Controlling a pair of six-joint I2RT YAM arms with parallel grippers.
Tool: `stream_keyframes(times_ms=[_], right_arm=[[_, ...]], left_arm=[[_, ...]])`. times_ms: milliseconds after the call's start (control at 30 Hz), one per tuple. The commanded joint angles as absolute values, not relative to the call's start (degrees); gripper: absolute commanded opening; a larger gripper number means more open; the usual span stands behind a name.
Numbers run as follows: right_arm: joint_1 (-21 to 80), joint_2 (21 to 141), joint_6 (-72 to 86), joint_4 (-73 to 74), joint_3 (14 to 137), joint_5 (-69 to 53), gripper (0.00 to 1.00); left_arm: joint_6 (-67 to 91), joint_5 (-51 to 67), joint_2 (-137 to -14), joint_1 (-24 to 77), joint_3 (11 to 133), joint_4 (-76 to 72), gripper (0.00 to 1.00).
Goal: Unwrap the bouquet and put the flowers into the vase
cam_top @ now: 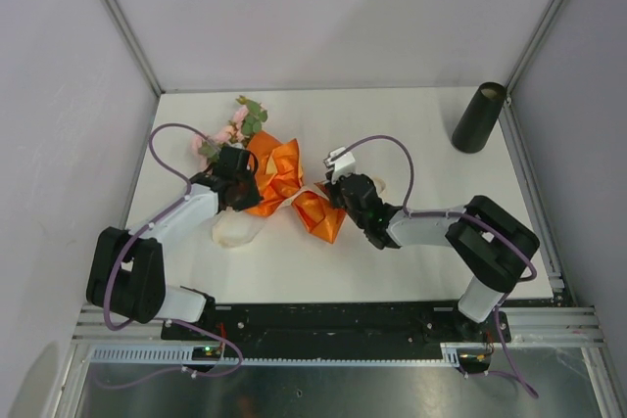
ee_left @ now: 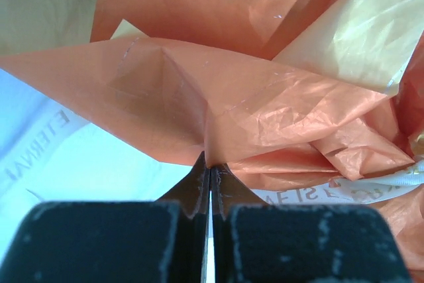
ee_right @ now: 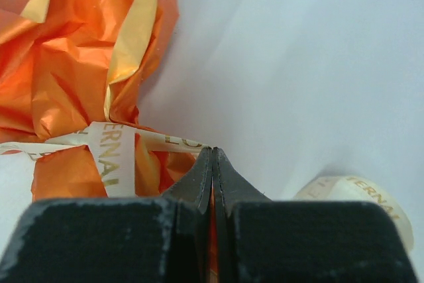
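— Orange paper (ee_left: 265,97) wraps the bouquet (cam_top: 279,178). Where does it lie?

— On its side on the worktop (cam_top: 392,261), left of centre, with the flowers (cam_top: 230,129) pointing toward the far-left corner. I have the left pincer (ee_left: 211,164) clenched on a fold of that paper. The right pincer (ee_right: 212,154) is clenched on the ribbon (ee_right: 112,147), whose cream band runs straight into its tips. I can't tell whether a scrap of paper is caught there too.

— What worries you?

— If I pull the two apart, I judge the thin paper may tear at the pinch before the tie gives. A hard tug could also drag the whole bunch across the worktop, or snap a thin stem.

— And the vase (cam_top: 479,116)?

— Black, upright, in the far-right corner, well apart from all this. Its mouth is narrow, so I expect stems could miss it, and a sideways nudge might tip it over.
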State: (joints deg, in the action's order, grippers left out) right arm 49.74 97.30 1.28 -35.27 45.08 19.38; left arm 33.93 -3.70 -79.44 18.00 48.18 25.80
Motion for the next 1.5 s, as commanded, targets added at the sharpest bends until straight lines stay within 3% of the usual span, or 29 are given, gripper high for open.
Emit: stream_keyframes(times_ms=[0,200,533,867,933,1267,1467], right_arm=[[46.34,92.64,7.38,-32.68,44.09,29.16,0.00],[42.82,88.81,12.09,-27.18,42.87,25.82,0.00],[44.59,84.13,5.84,-27.15,41.84,-6.03,0.01],[43.50,87.40,2.51,-20.06,47.09,-9.93,0.43],[43.35,88.76,1.00,-18.13,48.29,-10.96,0.48],[44.01,91.88,-2.47,-14.97,51.33,-16.34,0.50],[50.04,94.66,-3.33,-21.74,51.93,-7.12,0.56]], left_arm=[[30.94,-7.86,-78.41,17.54,50.94,28.17,0.00],[29.84,-9.53,-78.16,17.50,53.74,29.39,0.00],[29.55,-6.17,-79.41,17.60,55.88,29.46,0.00],[28.17,-0.83,-79.20,17.61,55.36,28.82,0.00],[27.89,-0.54,-79.28,17.61,55.30,28.72,0.00],[27.50,4.04,-79.51,17.59,54.87,28.08,0.00],[27.73,4.81,-78.94,17.67,54.59,27.69,0.00]])
